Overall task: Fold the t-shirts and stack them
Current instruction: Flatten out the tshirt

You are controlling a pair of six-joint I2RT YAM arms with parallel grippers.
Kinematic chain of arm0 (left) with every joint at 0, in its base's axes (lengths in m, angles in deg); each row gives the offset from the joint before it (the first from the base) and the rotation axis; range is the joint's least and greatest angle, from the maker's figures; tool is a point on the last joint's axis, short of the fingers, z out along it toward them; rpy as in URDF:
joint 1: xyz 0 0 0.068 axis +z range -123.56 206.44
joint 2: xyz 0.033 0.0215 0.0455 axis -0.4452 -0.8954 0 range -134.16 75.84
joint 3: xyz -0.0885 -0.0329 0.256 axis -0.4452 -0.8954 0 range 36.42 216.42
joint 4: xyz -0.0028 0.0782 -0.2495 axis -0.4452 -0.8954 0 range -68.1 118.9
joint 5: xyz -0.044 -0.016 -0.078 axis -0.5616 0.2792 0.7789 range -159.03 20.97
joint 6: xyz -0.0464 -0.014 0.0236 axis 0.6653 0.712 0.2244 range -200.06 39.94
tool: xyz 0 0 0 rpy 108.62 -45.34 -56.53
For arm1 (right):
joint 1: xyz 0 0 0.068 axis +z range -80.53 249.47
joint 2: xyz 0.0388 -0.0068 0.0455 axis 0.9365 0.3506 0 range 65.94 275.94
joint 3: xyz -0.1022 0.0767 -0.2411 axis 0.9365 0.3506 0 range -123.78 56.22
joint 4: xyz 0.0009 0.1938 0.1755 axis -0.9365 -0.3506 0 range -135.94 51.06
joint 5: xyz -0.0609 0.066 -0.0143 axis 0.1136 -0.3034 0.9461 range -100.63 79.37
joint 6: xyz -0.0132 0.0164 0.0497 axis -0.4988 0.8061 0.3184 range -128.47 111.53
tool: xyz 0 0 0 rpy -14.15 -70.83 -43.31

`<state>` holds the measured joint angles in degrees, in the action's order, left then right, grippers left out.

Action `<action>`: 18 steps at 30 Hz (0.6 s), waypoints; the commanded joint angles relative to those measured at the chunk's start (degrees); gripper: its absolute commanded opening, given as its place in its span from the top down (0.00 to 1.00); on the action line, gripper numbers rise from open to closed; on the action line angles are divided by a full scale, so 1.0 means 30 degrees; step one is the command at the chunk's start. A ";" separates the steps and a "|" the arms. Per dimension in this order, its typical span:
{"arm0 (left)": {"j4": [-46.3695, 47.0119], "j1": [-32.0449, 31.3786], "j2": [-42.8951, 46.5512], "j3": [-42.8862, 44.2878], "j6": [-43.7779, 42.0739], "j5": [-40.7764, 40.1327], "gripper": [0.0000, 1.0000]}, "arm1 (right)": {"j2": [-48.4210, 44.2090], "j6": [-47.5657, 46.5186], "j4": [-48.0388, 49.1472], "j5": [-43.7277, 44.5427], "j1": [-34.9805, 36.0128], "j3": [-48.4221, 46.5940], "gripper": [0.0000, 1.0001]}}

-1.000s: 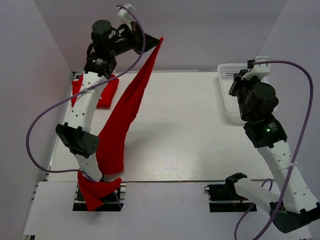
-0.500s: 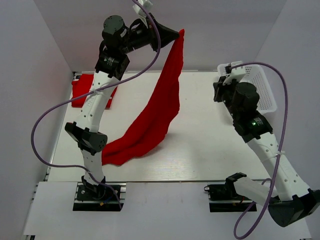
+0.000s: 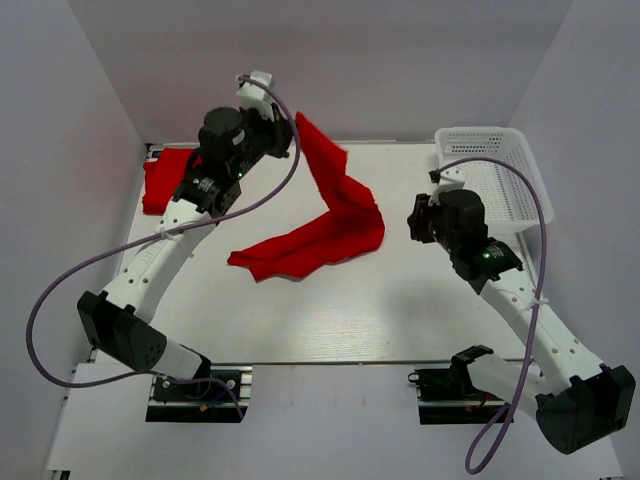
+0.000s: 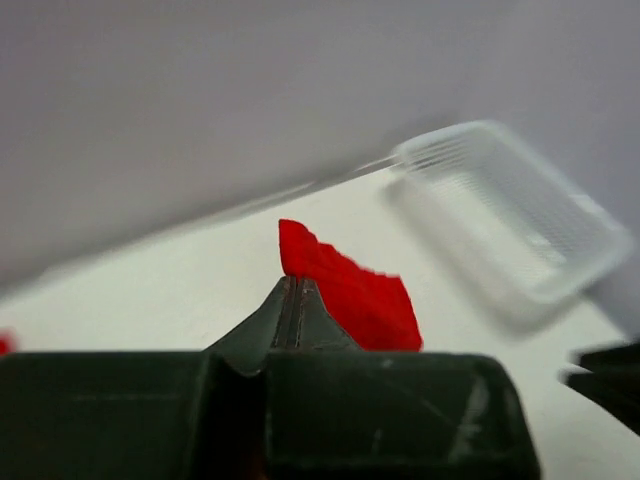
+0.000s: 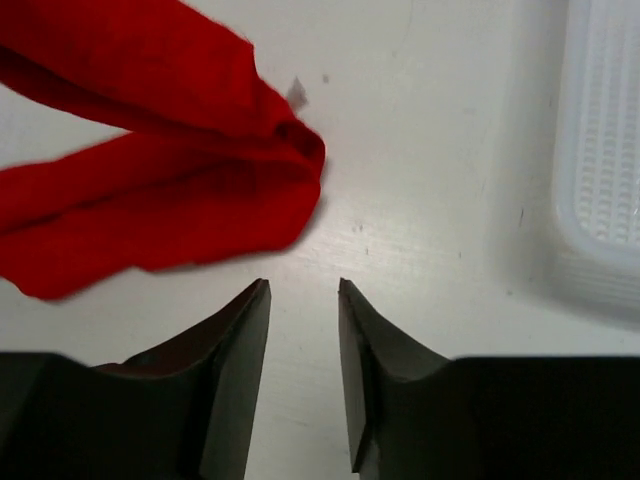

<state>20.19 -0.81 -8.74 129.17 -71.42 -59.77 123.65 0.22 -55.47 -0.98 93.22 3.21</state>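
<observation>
A red t-shirt [image 3: 335, 225] lies crumpled across the middle of the table, with one corner lifted at the back. My left gripper [image 3: 290, 128] is shut on that raised corner; in the left wrist view the cloth [image 4: 350, 290] sticks out past the closed gripper [image 4: 293, 288]. My right gripper [image 3: 415, 222] is open and empty just right of the shirt's folded end. In the right wrist view the gripper [image 5: 303, 290] hovers over bare table just short of the shirt's edge [image 5: 170, 210]. A folded red t-shirt [image 3: 165, 178] lies at the back left corner.
A white plastic basket [image 3: 497, 175] stands at the back right, right of my right gripper; it also shows in the right wrist view [image 5: 600, 150] and the left wrist view [image 4: 510, 200]. Grey walls close in the table on three sides.
My left gripper has come down and back from high up, laying most of the shirt on the table. My right arm has swung left toward the shirt's end.
</observation>
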 commanded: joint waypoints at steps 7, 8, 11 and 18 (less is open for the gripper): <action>-0.2423 0.0322 -0.0312 -0.3846 0.0400 -1.4799 1.00 | 0.2468 0.1997 -0.1023 -0.1487 0.0024 0.1617 0.43; -0.2632 0.0322 -0.0314 -0.3846 0.0661 -1.6080 1.00 | 0.3399 0.1997 -0.0732 -0.2126 0.0053 0.1617 0.40; -0.2634 0.0498 -0.0664 -0.4606 0.0866 -1.7552 1.00 | 0.5098 0.1880 0.0409 -0.3038 0.0082 0.1588 0.10; -0.3278 0.1054 -0.1545 -0.4608 0.1248 -1.7355 1.00 | 0.8791 0.1734 0.2024 -0.3896 0.0433 0.1148 0.10</action>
<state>11.29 1.66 -12.95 115.23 -68.95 -109.26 147.15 5.90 -53.46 -11.28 93.77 7.86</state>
